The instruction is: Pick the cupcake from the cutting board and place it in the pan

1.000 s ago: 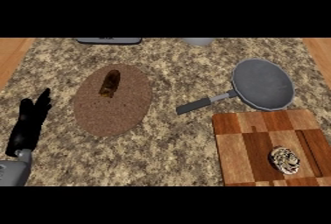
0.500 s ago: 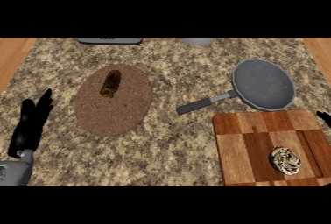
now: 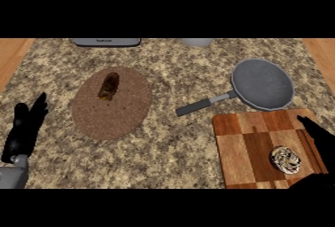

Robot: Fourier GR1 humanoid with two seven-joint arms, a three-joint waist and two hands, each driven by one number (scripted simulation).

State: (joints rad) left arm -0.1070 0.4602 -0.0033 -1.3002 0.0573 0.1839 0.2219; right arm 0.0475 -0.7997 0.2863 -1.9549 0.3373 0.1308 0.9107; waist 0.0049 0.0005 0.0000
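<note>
The cupcake (image 3: 286,159), pale with dark swirls on top, sits on the wooden cutting board (image 3: 252,146) at the lower right. A grey pan (image 3: 263,84) with a dark handle lies just beyond the board. My right hand (image 3: 319,138) comes in at the right edge over the board, fingers straight, just right of the cupcake and apart from it. My left hand (image 3: 25,126) rests open at the left edge, fingers up.
A round brown mat (image 3: 124,111) lies left of centre with a dark oblong food item (image 3: 108,85) on it. A grey appliance (image 3: 107,42) and a pale cup (image 3: 197,42) stand at the counter's far edge.
My right hand has come into view from the right edge and moved in over the cutting board toward the cupcake. The left hand has stayed still.
</note>
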